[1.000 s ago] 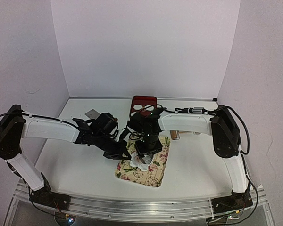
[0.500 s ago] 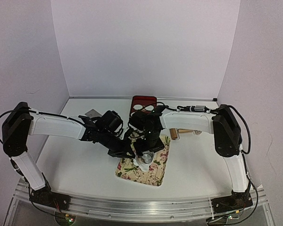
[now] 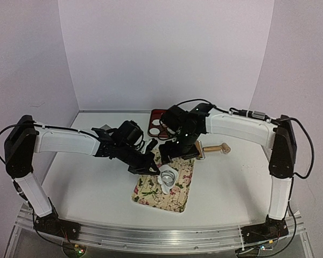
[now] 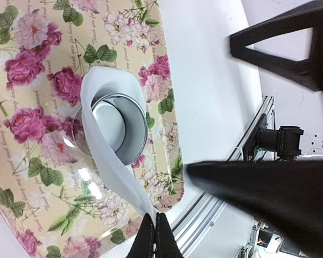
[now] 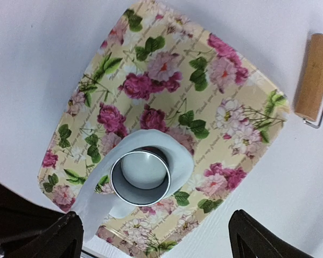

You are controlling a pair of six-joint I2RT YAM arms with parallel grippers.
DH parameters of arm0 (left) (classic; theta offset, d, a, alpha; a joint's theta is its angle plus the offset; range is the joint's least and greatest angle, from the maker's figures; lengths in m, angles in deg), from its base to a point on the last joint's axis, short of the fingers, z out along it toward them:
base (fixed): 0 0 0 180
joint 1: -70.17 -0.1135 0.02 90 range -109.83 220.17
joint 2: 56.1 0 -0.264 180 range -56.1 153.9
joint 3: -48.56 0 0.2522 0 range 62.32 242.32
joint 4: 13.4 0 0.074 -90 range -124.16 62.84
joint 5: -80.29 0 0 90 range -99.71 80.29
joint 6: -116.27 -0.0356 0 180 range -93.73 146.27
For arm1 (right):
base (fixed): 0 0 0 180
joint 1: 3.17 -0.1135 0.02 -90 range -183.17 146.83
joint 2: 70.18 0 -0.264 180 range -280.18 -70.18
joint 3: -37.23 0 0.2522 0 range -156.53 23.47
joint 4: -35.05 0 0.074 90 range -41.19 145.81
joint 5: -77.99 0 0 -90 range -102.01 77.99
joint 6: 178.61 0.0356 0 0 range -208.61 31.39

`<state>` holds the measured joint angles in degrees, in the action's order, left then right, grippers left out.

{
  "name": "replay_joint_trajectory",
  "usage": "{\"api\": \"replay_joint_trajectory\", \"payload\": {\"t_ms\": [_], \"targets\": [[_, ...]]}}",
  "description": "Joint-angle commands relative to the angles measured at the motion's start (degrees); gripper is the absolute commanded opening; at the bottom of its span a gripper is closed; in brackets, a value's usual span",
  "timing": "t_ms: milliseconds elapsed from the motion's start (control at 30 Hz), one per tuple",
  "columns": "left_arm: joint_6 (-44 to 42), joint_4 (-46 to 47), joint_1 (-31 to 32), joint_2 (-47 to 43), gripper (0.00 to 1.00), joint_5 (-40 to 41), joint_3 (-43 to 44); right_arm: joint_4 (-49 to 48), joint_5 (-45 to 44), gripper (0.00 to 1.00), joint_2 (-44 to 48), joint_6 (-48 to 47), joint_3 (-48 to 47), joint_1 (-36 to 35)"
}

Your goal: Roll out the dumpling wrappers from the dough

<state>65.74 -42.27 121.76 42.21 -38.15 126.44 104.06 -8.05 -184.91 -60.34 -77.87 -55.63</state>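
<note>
Now up off the metal ring (image 5: pixel 140 196) pressed a second ago: right gripper (image 5: pixel 156 228), fingers spread wide above floral mat (image 5: pixel 226 107) | left gripper (image 4: pixel 154 236): clamps shut on tail of the dough (image 5: pixel 151 140) | the dough: drapes round metal ring on floral mat | rolling pin (image 5: pixel 314 75): lies beside mat, newly uncovered

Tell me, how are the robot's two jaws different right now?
The left gripper has its jaws shut, pinching a strip of the dough that wraps around the metal ring. The right gripper has its jaws wide open and holds nothing. The left touches the dough; the right hangs above the floral mat, touching nothing. Both are black and point down toward the mat.
</note>
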Motion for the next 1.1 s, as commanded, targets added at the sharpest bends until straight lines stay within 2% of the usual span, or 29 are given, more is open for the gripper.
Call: {"api": "replay_joint_trajectory", "payload": {"t_ms": [0, 633, 1067], "targets": [[-0.1, 0.8, 0.0, 3.4, 0.0, -2.0, 4.9, -0.4, -2.5, 0.95, 6.8, 1.2, 3.3, 3.1], [-4.0, -2.6, 4.1, 17.4, 0.0, -4.3, 20.9, -6.8, -3.5, 0.96, 15.4, 9.5, 18.7, 10.6], [-9.1, -9.2, 7.2, 25.9, 0.03, -5.3, 30.9, -7.2, -5.1, 0.97, 17.1, 12.1, 20.5, 11.4]]}}
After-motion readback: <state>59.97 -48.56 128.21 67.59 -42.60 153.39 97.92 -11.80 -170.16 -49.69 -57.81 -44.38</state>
